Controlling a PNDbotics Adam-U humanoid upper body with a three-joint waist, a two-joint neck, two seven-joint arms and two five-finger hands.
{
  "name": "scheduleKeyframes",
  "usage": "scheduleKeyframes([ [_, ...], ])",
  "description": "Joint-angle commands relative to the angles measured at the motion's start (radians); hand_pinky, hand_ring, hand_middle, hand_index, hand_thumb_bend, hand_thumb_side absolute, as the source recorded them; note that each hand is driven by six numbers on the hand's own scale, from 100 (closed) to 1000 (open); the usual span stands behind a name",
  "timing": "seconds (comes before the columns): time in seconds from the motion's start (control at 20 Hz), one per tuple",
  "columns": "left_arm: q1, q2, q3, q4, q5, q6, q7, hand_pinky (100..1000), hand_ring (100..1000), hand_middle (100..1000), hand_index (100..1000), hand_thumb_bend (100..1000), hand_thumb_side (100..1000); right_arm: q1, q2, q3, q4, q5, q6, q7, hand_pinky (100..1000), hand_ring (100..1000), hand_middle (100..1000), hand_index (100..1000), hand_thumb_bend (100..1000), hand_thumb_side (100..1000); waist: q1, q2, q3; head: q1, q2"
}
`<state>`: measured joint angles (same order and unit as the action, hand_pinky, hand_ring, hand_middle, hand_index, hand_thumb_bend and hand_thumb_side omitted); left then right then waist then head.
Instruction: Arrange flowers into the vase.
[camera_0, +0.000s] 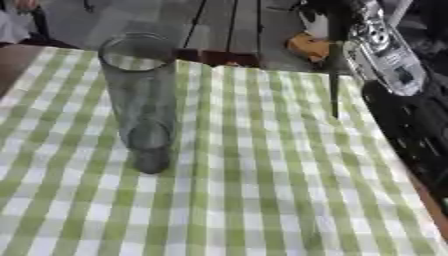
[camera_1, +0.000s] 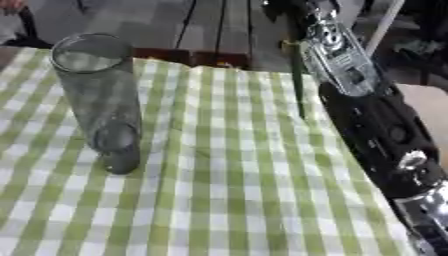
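A tall clear glass vase (camera_0: 140, 95) stands upright on the left part of the green and white checked tablecloth (camera_0: 254, 190), with nothing in it. My right arm (camera_1: 350, 65), silver at the forearm and black below, runs along the table's right edge up to the far right corner. There my right hand (camera_0: 337, 30) holds a thin dark green flower stem (camera_0: 334, 90), which hangs straight down over the cloth's far right part. An orange object on the floor beyond the table shows beside the hand. The stem is well to the right of the vase. My left hand is out of sight.
The table's far edge (camera_0: 219, 57) lies just behind the vase, with grey floor beyond it. My black right arm covers the table's right edge. A person's sleeve (camera_0: 13, 22) shows at the far left corner.
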<state>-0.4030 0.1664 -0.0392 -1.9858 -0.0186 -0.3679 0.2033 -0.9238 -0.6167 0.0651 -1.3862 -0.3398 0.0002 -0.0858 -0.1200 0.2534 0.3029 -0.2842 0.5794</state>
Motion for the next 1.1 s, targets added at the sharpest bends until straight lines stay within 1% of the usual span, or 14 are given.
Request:
scheduleKeyframes([
  [0.05, -0.004, 0.004, -0.002, -0.014, 0.0, 0.005, -0.001, 593, 880, 915, 916, 100, 859, -0.047, 0.018, -0.024, -0.025, -0.05, 0.008, -0.041, 100, 100, 100, 100, 100, 439, 0.005, -0.024, 0.002, -0.005, 0.003],
  [0.2, -0.003, 0.004, -0.003, -0.014, 0.001, 0.006, -0.002, 593, 880, 915, 915, 100, 859, -0.076, 0.049, -0.032, -0.029, -0.083, 0.015, -0.071, 100, 100, 100, 100, 100, 433, 0.002, -0.028, 0.006, -0.004, 0.003],
  [0.55, 0.0, 0.004, -0.005, -0.014, 0.003, 0.008, -0.004, 593, 880, 915, 915, 100, 860, -0.127, 0.095, -0.044, -0.038, -0.129, 0.023, -0.117, 100, 100, 100, 100, 100, 417, -0.001, -0.033, 0.01, 0.006, 0.007],
  [0.75, 0.002, 0.005, -0.007, -0.014, 0.004, 0.009, -0.005, 592, 879, 915, 916, 100, 858, -0.164, 0.14, -0.059, -0.048, -0.164, 0.031, -0.155, 100, 100, 100, 100, 100, 400, 0.001, -0.036, 0.012, 0.004, 0.01],
  [0.95, 0.005, 0.005, -0.009, -0.014, 0.006, 0.011, -0.008, 591, 879, 914, 916, 100, 857, -0.199, 0.184, -0.071, -0.056, -0.183, 0.04, -0.2, 100, 100, 100, 100, 100, 388, 0.001, -0.04, 0.018, 0.001, 0.013],
  [1.1, 0.006, 0.005, -0.011, -0.014, 0.008, 0.012, -0.011, 591, 879, 914, 916, 100, 857, -0.226, 0.213, -0.076, -0.061, -0.188, 0.032, -0.225, 100, 100, 100, 100, 100, 394, 0.0, -0.043, 0.022, -0.003, 0.012],
])
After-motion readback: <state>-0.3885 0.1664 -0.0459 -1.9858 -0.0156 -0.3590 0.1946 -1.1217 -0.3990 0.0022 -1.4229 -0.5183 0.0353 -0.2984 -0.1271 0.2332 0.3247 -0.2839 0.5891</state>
